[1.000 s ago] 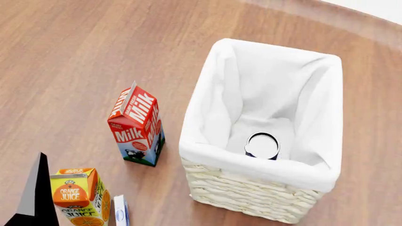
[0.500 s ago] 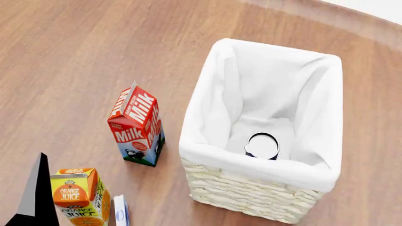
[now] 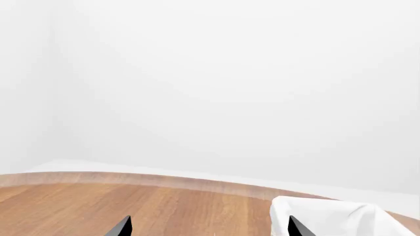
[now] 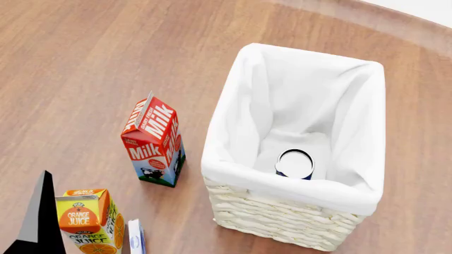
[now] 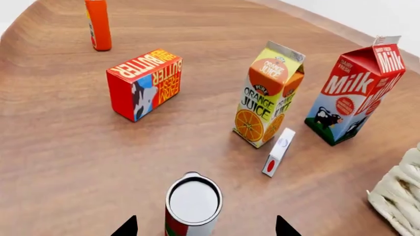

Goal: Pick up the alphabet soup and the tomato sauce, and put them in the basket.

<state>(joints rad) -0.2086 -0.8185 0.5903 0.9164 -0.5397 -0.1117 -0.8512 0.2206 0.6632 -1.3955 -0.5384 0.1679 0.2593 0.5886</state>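
Observation:
The alphabet soup stands upright inside the basket, its pale lid facing up, with white cloth lining all round it. In the right wrist view the tomato sauce stands upright on the wooden table. It sits between the two dark fingertips of my right gripper, which is open with a gap on each side of the can. My left gripper is open and holds nothing, with the basket's cloth rim beside one fingertip. One dark finger shows at the head view's lower left.
A milk carton stands left of the basket, with an orange juice carton and a small white box nearer me. The right wrist view also shows a butter box, an orange ketchup bottle and the basket's wicker corner.

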